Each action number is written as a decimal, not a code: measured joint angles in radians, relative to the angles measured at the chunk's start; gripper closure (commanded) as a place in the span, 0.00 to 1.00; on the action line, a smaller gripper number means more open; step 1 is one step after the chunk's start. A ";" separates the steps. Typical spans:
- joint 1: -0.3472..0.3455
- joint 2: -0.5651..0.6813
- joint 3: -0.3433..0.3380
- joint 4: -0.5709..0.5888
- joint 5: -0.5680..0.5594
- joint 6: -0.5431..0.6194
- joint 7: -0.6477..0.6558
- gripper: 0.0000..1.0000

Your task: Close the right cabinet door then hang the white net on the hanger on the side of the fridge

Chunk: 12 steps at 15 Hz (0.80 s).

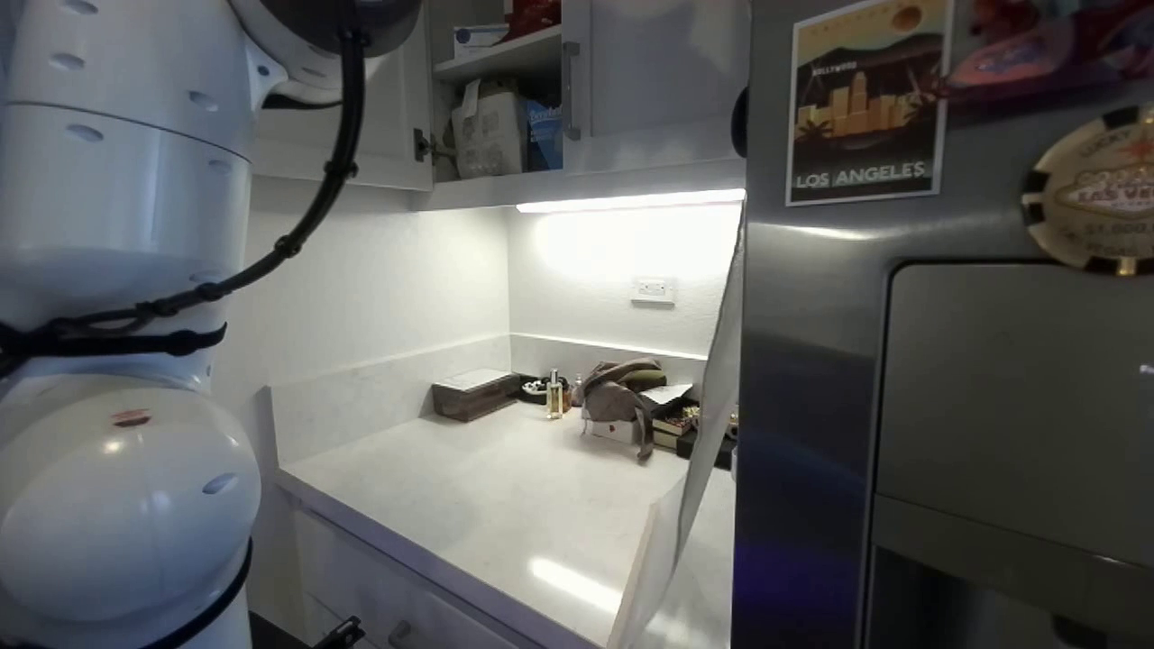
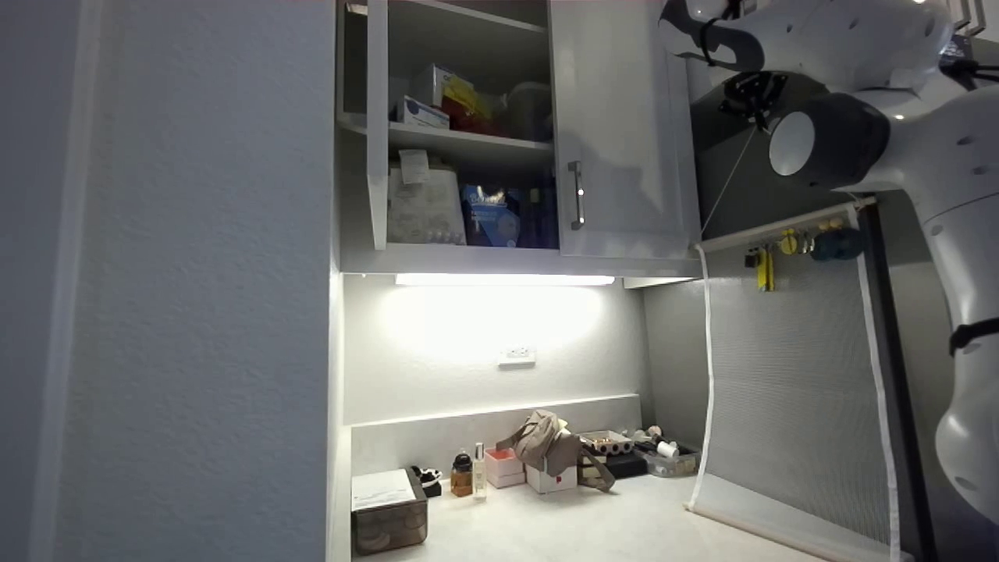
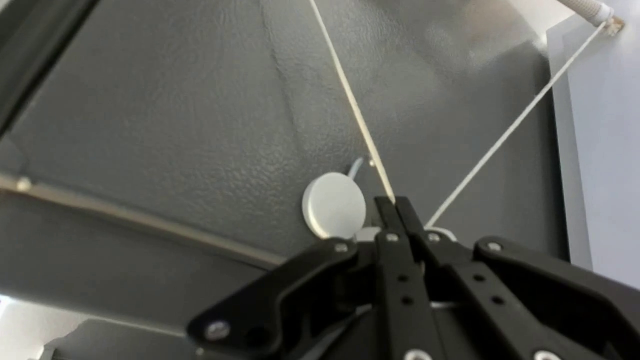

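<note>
The upper end of the right cabinet door [image 2: 624, 94] is cut off in both exterior views; what shows of it lies flat against the cabinet [image 2: 460, 261]. The lower end of the white net [image 2: 788, 375] runs out of view in an exterior view. Some small yellow objects [image 2: 766, 271] appear near its top; whether they hang on the net or behind it, I cannot tell. In the wrist view, a pale shape [image 3: 367, 234] is mostly hidden behind the gripper [image 3: 397, 202].

The net is of thin, see-through mesh, with white borders on its sides and a slim rod [image 2: 780, 225] above and below. The side of the fridge [image 3: 200, 125] is dark grey with a finely bumpy surface, and on it sits a smooth, round, silvery hanger [image 3: 334, 205].

The gripper's 2 fingers stand pressed together and hold the net cord [image 3: 350, 97] between them. From the fingertips 2 strands spread out, 1 of them to a knot at the rod's end. The net hangs below the gripper, beside the fridge. The hanger appears just beside the fingertips; whether the cord touches it, I cannot tell.
</note>
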 measured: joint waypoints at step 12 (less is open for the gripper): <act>-0.019 0.054 0.003 0.001 0.002 0.091 -0.003 1.00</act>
